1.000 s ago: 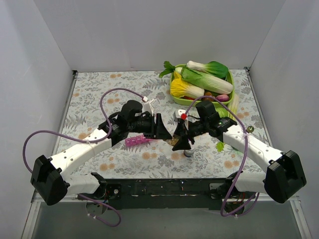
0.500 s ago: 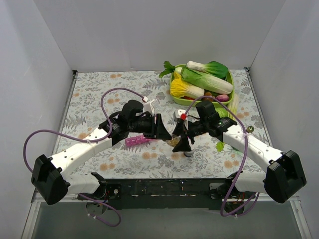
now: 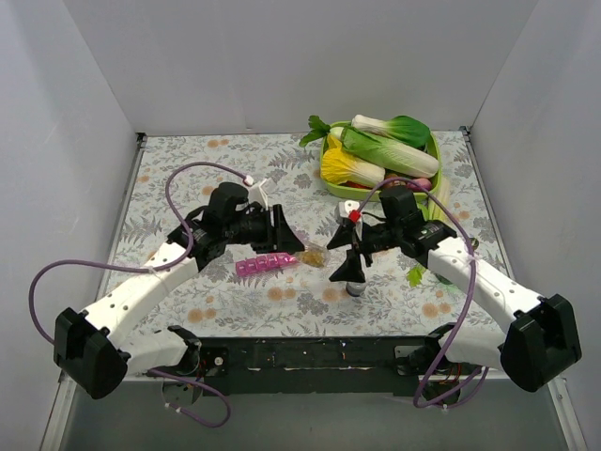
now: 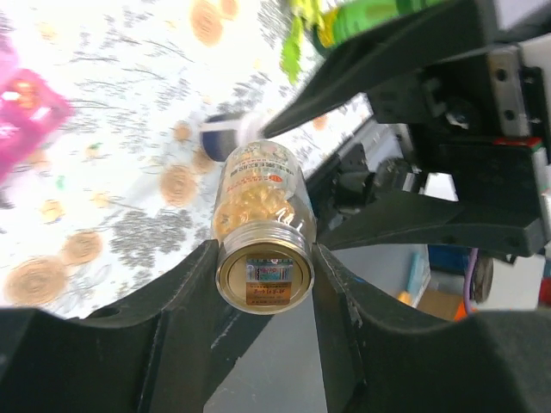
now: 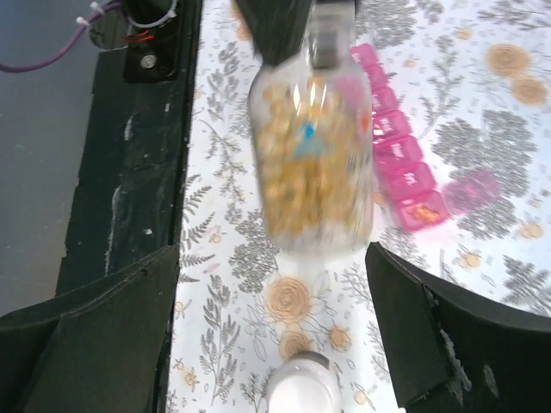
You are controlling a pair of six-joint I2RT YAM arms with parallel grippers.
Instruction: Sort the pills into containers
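- The left gripper (image 3: 293, 241) squeezes a pill bottle (image 4: 263, 224) full of yellow pills, tipped on its side
- The pink pill box (image 3: 266, 264) lies on the flowery table (image 3: 188, 160), just below the bottle, which hides part of it from the right camera
- The right gripper (image 3: 344, 254) has its fingers wide apart, holding nothing
- A white cap (image 3: 355, 288) sits near it
- A green tray (image 3: 340, 185) of vegetables (image 3: 380, 150) is behind

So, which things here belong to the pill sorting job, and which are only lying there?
For the job:
- pill bottle, held in the left gripper
- pink pill organiser
- white cap on the table
- right gripper, open

Only lying there:
- green tray
- vegetables in it
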